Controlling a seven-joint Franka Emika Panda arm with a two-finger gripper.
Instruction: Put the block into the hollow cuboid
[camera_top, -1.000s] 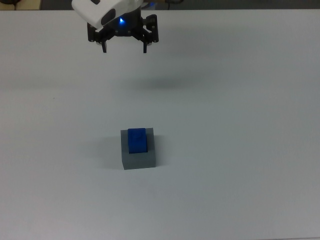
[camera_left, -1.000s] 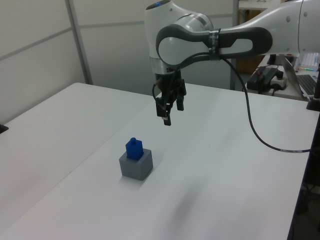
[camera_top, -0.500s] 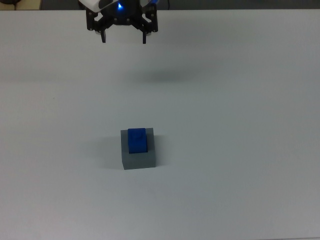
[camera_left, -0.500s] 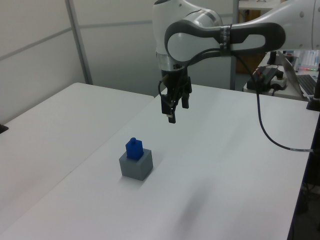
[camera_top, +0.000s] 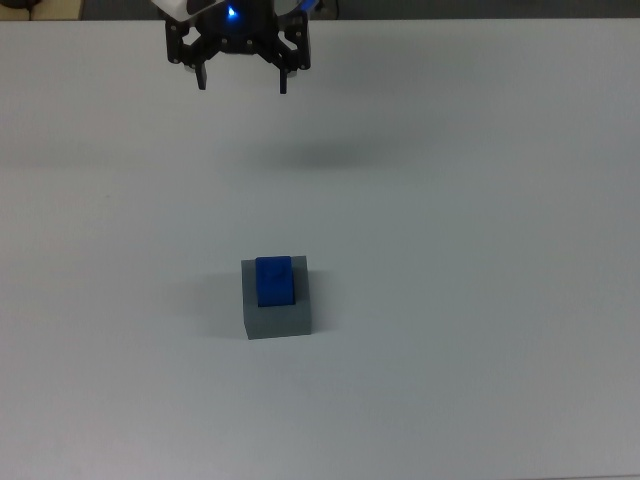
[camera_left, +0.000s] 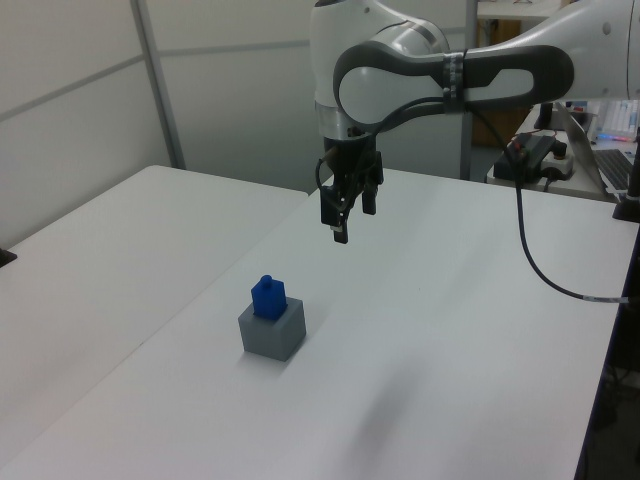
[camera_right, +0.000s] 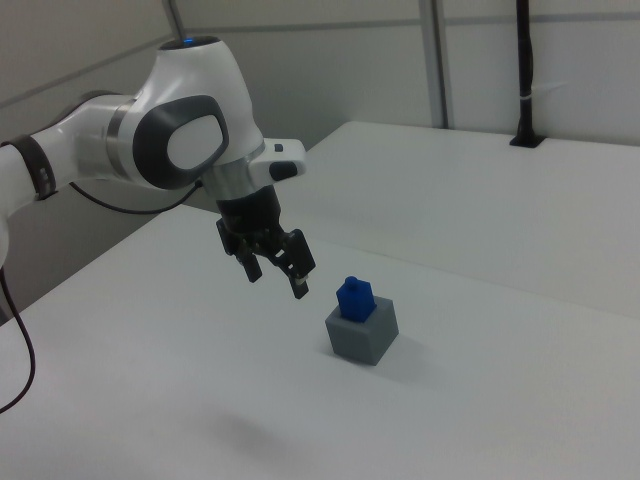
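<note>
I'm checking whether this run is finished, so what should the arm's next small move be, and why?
Probably none beyond holding clear, or retreating a little further. The block already stands in the recess of the hollow cuboid, its upper part sticking up above the rim. The end effector is open, empty, and raised well away from both, so the placement looks done.

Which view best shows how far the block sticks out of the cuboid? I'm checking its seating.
The right view: the block rises clear above the hollow cuboid. The left view shows likewise; the top view hides height.
</note>
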